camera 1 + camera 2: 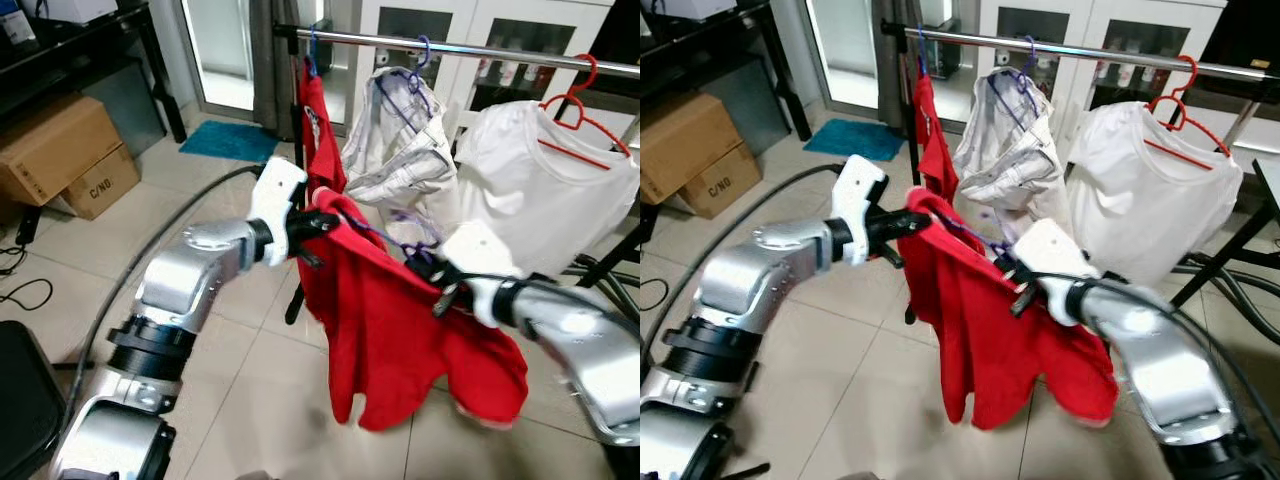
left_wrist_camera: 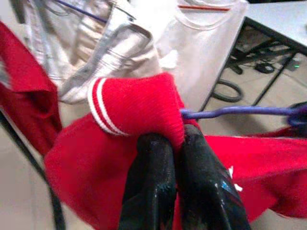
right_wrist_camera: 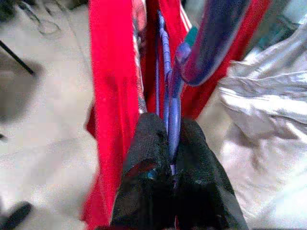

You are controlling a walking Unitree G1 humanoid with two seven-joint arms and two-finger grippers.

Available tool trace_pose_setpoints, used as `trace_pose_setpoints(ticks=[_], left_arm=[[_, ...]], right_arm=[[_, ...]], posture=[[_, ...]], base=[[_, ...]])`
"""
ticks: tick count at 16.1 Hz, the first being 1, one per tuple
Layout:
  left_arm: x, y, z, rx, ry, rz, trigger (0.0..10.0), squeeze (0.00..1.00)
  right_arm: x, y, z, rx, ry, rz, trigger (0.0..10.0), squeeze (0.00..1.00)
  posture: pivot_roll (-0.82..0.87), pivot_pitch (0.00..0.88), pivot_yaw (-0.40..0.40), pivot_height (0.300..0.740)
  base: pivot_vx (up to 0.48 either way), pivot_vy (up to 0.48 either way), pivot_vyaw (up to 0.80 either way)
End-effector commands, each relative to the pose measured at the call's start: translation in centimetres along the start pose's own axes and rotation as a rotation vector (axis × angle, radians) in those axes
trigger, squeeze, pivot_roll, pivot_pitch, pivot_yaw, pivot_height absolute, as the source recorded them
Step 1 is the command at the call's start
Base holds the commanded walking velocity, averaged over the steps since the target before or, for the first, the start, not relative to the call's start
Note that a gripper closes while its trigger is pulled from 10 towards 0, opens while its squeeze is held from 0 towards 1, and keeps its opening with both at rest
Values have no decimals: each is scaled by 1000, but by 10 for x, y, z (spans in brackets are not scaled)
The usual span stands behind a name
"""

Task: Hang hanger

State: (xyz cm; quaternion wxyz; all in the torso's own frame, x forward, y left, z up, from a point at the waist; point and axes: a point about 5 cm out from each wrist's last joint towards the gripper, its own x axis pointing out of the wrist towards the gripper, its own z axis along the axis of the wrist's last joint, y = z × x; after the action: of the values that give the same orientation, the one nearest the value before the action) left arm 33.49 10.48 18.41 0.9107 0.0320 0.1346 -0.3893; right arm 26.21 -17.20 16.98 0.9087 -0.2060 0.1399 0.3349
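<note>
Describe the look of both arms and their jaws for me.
Both arms are silver metal with black ring joints. The left arm and right arm each end in a white wrist housing, then a gripper of two long black fingers. A dark cable loops behind the left arm.

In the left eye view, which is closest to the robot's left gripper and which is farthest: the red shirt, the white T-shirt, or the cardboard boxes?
From the left gripper:
1. Red shirt, pinched in its fingers.
2. White T-shirt, hanging to its right on the rail.
3. Cardboard boxes, far left on the floor.

Two silver, jointed arms with black elbow rings, white wrist housings, black cables and black-fingered claws.
</note>
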Motion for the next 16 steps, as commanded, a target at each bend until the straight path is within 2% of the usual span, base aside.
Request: trace_pose_setpoints(ticks=[1, 2, 3, 4, 5, 6, 7, 8, 9, 11, 12, 14, 16], left_arm=[[-31, 44, 24, 80, -61, 276, 0, 0], [-36, 51, 27, 78, -76, 317, 0, 0], [-40, 61, 31, 94, -101, 380, 0, 0], [-42, 65, 35, 108, -130, 411, 0, 0], [-43, 65, 41, 111, -176, 410, 0, 0], [-43, 65, 43, 111, -192, 409, 0, 0], [-44, 63, 55, 74, -292, 388, 0, 0], [-45, 62, 60, 25, -344, 366, 0, 0], [-45, 61, 68, -55, -423, 335, 0, 0], [-49, 66, 75, -187, -544, 336, 0, 0], [-50, 69, 75, -215, -566, 346, 0, 0], [-53, 87, 63, -303, -575, 464, 0, 0], [-52, 94, 54, -363, -587, 537, 0, 0]], right_arm=[[-21, -21, -12, 62, 29, -57, 0, 0], [-28, -21, -8, 60, -32, -3, 0, 0], [-36, -16, -6, 45, -50, 82, 0, 0], [-41, -15, -8, 31, -29, 117, 0, 0], [-44, -17, -19, -27, 64, 108, 0, 0], [-46, -18, -23, -48, 93, 106, 0, 0], [-50, -19, -32, -84, 159, 101, 0, 0], [-51, -19, -35, -108, 181, 97, 0, 0], [-51, -20, -37, -89, 159, 89, 0, 0], [-50, -16, -33, 30, 7, 83, 0, 0], [-49, -16, -31, 55, -32, 83, 0, 0], [-50, -12, -28, 178, -179, 77, 0, 0], [-50, -9, -27, 248, -254, 85, 0, 0]], posture=[[-98, 0, 30, 740], [-99, 0, 32, 740], [-100, 0, 33, 740], [-102, 0, 36, 740], [-102, 0, 37, 740], [-102, 0, 37, 740], [-99, 0, 38, 740], [-101, 0, 40, 740], [-101, 0, 40, 740], [-98, 0, 39, 740], [-97, 0, 39, 740], [-98, 0, 41, 740], [-100, 0, 44, 740]], base=[[0, 0, 0], [0, 0, 0], [0, 0, 0], [0, 0, 0], [0, 0, 0], [0, 0, 0], [0, 0, 0], [0, 0, 0], [0, 0, 0], [0, 0, 0], [0, 0, 0], [0, 0, 0], [0, 0, 0]])
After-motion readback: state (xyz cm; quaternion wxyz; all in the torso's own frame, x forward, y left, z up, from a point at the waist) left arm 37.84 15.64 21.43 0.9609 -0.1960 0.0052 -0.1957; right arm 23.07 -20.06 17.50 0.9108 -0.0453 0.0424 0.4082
